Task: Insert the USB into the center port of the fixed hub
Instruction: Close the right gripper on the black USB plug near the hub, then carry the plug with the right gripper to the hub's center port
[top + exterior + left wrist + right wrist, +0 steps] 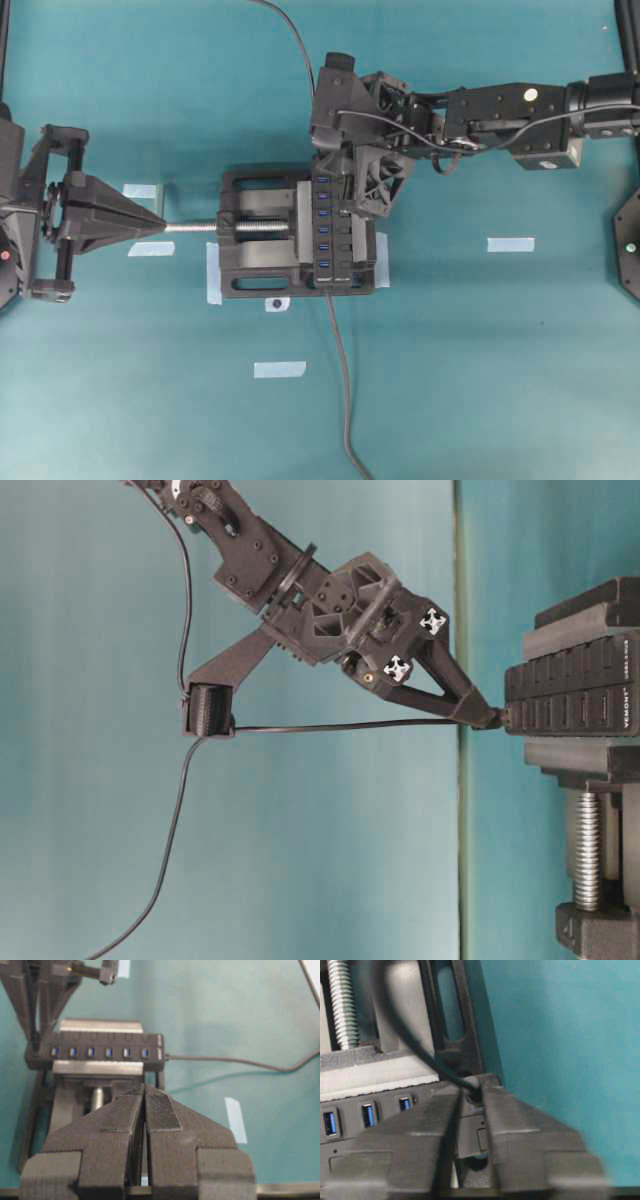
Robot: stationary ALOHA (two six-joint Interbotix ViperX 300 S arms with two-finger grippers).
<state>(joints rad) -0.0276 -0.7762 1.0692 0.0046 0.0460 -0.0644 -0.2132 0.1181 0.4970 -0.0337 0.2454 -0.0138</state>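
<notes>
The surface under me is a flat teal table (480,380) with short pale-blue tape strips (510,244) stuck to it. My left gripper (160,225) has its fingers pressed together on nothing. Just ahead of its tips lies the silver threaded screw of the bulky black screw vise (260,270). The vise clamps the fixed hub (330,240), a long narrow black strip. Its long axis runs crosswise to both my grippers, and its row of blue ports faces up. The center port (91,1052) shows blue and unfilled, off to one side of my right fingertips. My right gripper (472,1092) is clamped on the USB (476,1104), a small black rectangular plug, at the hub's end. The plug's long axis points into the hub's port face. I cannot tell whether it sits in a port. Its thin dark-grey cable (340,725) rises close past my right wrist camera.
</notes>
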